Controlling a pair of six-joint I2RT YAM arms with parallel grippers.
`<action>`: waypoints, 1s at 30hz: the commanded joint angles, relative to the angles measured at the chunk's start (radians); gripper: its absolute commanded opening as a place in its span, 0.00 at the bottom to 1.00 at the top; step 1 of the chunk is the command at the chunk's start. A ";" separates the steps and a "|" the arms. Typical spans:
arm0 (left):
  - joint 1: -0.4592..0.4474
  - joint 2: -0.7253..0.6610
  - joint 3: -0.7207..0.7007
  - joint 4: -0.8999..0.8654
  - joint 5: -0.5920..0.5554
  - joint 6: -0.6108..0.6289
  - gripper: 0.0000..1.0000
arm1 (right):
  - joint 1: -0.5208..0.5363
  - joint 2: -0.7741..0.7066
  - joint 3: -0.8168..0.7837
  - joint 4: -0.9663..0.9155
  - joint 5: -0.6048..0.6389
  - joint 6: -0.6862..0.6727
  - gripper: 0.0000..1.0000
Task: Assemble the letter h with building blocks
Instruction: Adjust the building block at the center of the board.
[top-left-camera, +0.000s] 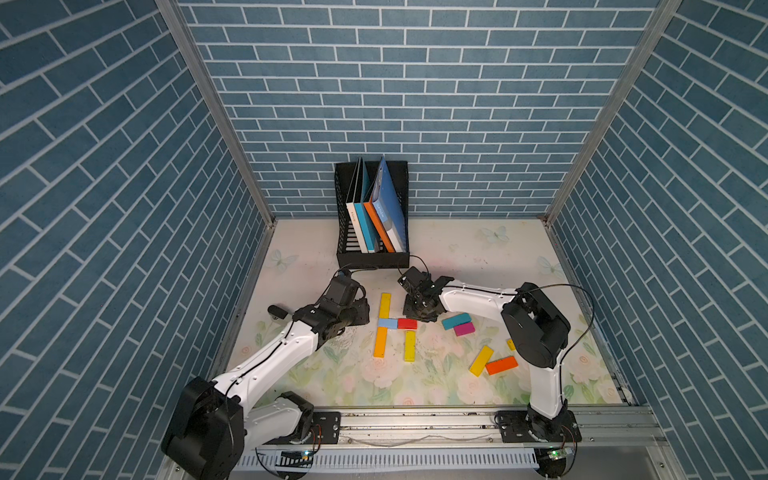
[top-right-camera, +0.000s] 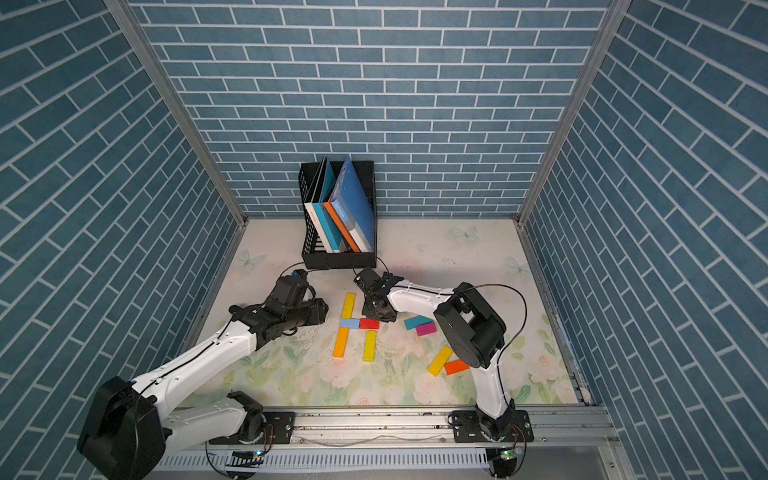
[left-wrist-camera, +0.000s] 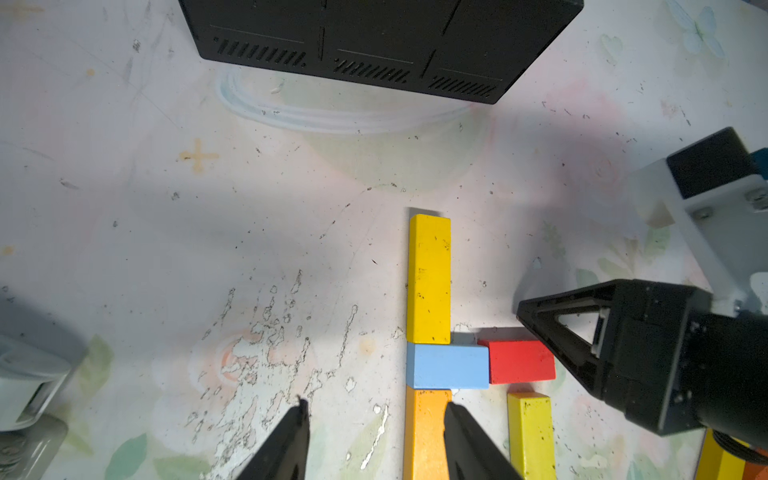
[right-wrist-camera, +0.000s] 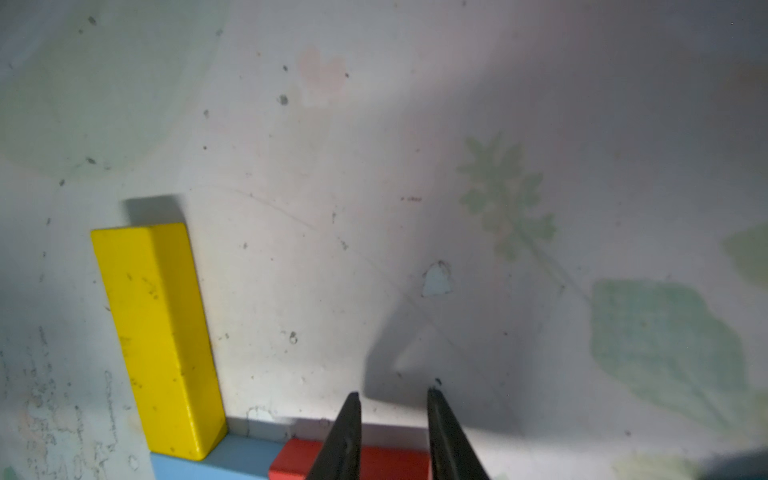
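The letter h lies flat at mid-table in both top views: a yellow stem block (top-left-camera: 385, 306), a light blue block (top-left-camera: 387, 323), a red block (top-left-camera: 407, 323), an orange block (top-left-camera: 380, 341) and a yellow leg block (top-left-camera: 409, 345). My left gripper (left-wrist-camera: 376, 405) is open, low over the table, both fingers left of the h. My right gripper (right-wrist-camera: 392, 392) is shut to a narrow gap. Its tips hang over the right half of the red block (right-wrist-camera: 386, 461) and clamp nothing that I can see.
Loose building blocks lie to the right: teal (top-left-camera: 456, 321), magenta (top-left-camera: 464, 329), yellow (top-left-camera: 481, 360) and orange-red (top-left-camera: 502, 365). A black file rack (top-left-camera: 372, 259) with upright books (top-left-camera: 374, 216) stands just behind the h. Brick-patterned walls close in three sides.
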 joint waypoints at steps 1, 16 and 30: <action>0.008 0.007 -0.015 0.002 -0.003 0.013 0.57 | 0.014 0.020 0.022 -0.048 0.012 0.026 0.29; 0.007 0.006 -0.016 0.000 -0.007 0.010 0.57 | 0.027 0.020 0.034 -0.079 0.039 0.034 0.29; 0.005 0.006 -0.016 -0.001 -0.005 0.010 0.57 | 0.074 -0.098 0.037 -0.184 0.118 0.008 0.52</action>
